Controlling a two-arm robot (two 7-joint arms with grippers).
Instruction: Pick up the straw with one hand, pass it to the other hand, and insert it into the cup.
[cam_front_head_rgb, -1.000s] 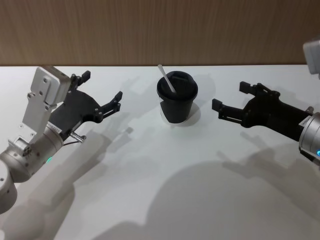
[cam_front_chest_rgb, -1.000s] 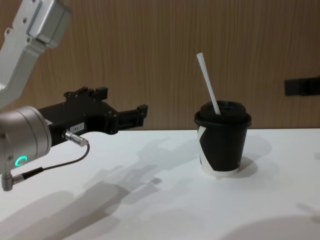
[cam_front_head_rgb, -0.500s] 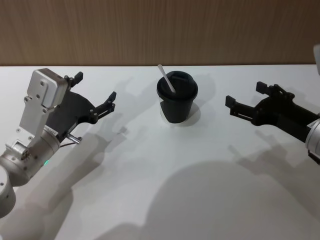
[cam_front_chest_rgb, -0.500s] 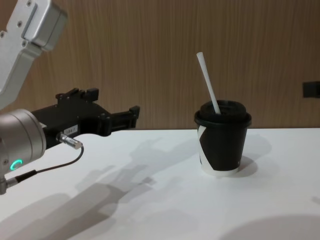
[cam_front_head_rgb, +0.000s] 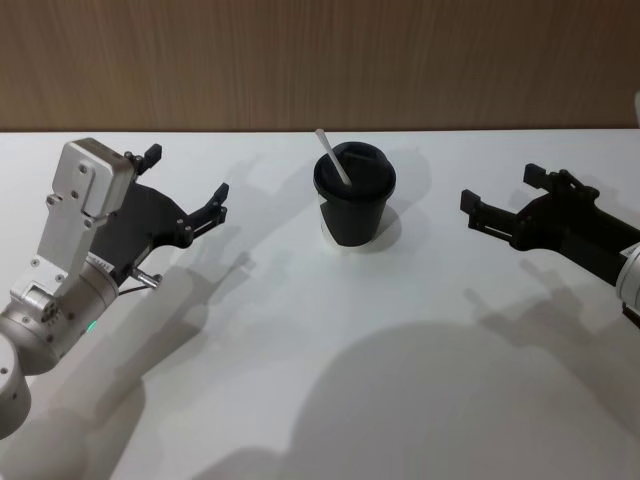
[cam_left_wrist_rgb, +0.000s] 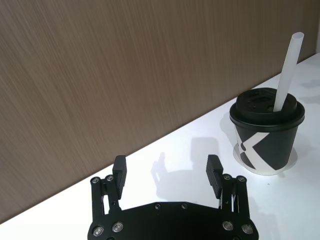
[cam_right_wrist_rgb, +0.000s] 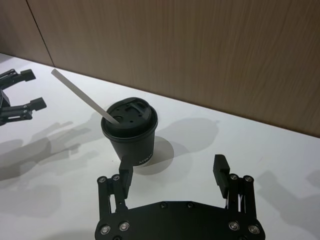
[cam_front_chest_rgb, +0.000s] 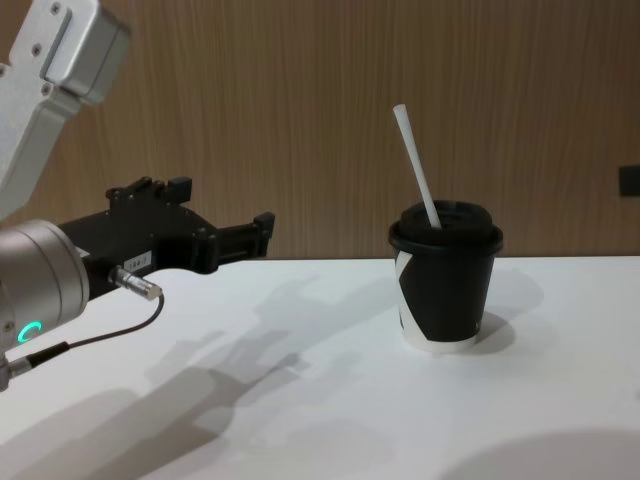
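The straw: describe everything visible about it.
The straw is a thin, straight, white tube, plastic or paper by its look. Its lower end sits in the opening of the black lid of the cup, and the rest sticks out well above the lid, leaning toward the robot's left. Its upper end is open and free. Only the lid touches it; the left gripper and the right gripper are both open and apart from it, one on either side.

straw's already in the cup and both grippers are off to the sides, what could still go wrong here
1. The straw leans steeply out of the lid of the cup, toward the left gripper. A swing past it could likely catch the tip and tip the small cup.
2. The right gripper sits open at about cup height beside it, so a sideways move inward might knock it across the table.
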